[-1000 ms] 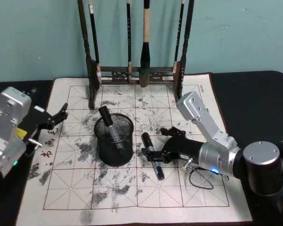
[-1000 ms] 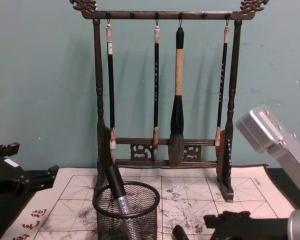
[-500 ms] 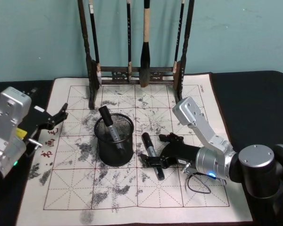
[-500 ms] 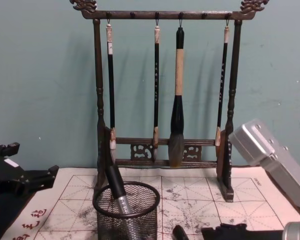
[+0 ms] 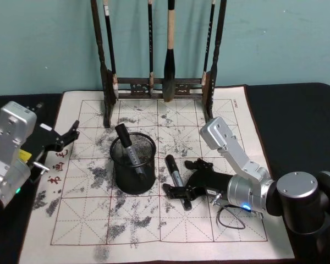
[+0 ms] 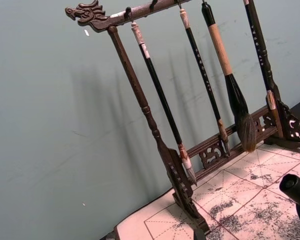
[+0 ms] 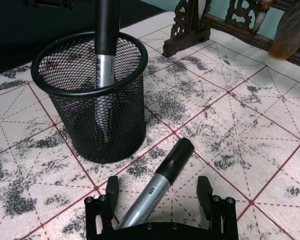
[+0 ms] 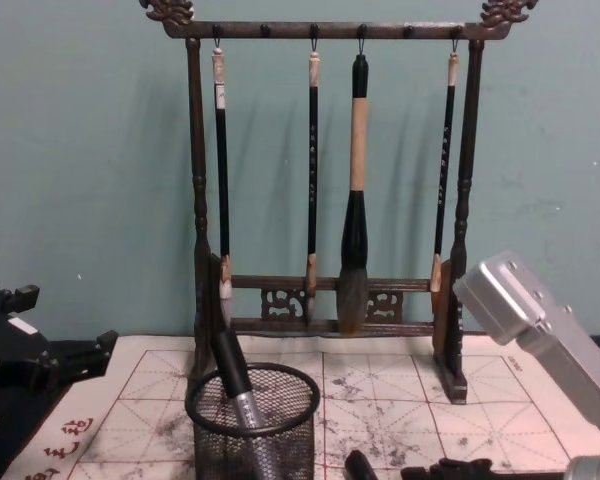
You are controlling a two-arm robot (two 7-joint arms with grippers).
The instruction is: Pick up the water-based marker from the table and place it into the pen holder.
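Note:
The water-based marker (image 5: 172,168), silver with a black cap, lies flat on the ink-stained mat just right of the pen holder (image 5: 133,175). My right gripper (image 5: 182,179) is low over the mat and open. In the right wrist view its fingers (image 7: 110,192) stand on either side of the marker (image 7: 162,179) without touching it. The pen holder (image 7: 108,125) is a black mesh cup with another marker (image 7: 106,47) leaning inside. In the chest view the pen holder (image 8: 252,430) stands at bottom centre. My left gripper (image 5: 67,137) is parked open at the mat's left edge.
A tall dark wooden brush rack (image 5: 160,85) with several hanging brushes stands at the back of the mat, behind the pen holder. The black table (image 5: 297,115) shows to the right of the mat. A loose cable loop (image 5: 231,217) lies under my right wrist.
My right gripper has come down and forward to the left, so its open fingers now straddle the lying marker. The marker, the pen holder and the left arm have not moved.

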